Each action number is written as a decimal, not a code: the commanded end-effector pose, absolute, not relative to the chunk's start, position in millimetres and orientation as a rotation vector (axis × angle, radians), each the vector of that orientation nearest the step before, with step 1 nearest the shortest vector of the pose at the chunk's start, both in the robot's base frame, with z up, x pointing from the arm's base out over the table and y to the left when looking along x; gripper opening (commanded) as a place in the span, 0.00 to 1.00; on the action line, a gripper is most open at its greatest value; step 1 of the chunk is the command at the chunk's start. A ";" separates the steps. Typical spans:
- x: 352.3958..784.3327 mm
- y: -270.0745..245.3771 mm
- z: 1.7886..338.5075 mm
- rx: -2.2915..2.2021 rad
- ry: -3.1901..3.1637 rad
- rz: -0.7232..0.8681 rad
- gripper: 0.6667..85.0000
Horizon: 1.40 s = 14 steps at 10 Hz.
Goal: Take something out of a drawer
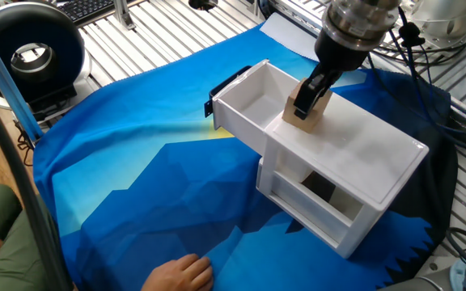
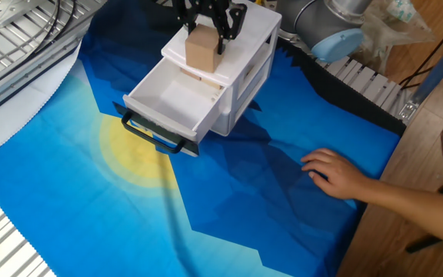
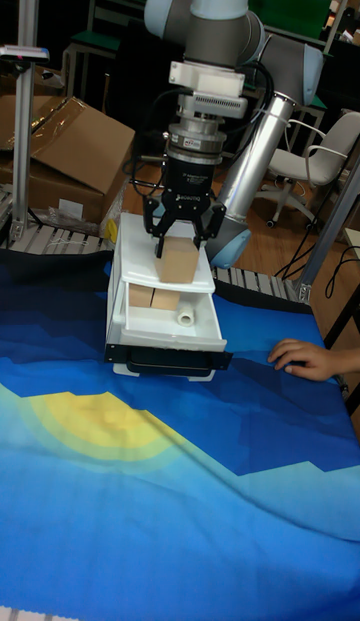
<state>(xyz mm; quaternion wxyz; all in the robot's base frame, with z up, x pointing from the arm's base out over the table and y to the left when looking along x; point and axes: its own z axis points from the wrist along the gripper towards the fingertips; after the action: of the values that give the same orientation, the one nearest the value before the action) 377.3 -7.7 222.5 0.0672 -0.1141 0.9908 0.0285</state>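
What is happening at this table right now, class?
The robot's gripper is holding a tan wooden cube over the top of the white drawer unit. The drawer with the black handle is pulled open below. A person's hand rests on the blue cloth nearby.

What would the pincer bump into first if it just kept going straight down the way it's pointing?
Most likely the white top of the drawer unit: the pincer holds the wooden cube at or just above it, so the cube would press there first.
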 end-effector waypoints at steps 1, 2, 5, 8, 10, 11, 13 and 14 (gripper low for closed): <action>372.5 -9.4 229.4 -0.425 3.002 0.097 1.00; 372.1 -9.1 229.5 -0.432 3.002 0.099 1.00; 369.8 -7.9 229.5 -0.445 3.009 0.111 1.00; 367.9 -16.0 247.6 -0.461 3.048 0.078 1.00; 368.5 -21.2 263.9 -0.480 3.071 0.085 1.00; 370.1 -20.1 269.4 -0.478 3.073 0.100 1.00; 377.4 -19.8 288.3 -0.478 3.085 0.118 1.00; 379.2 -24.2 302.8 -0.492 3.108 0.110 0.99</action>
<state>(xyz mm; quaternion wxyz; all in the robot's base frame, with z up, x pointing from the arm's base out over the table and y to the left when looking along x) 373.7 -23.4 277.8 0.0086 -0.1522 0.9879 0.0282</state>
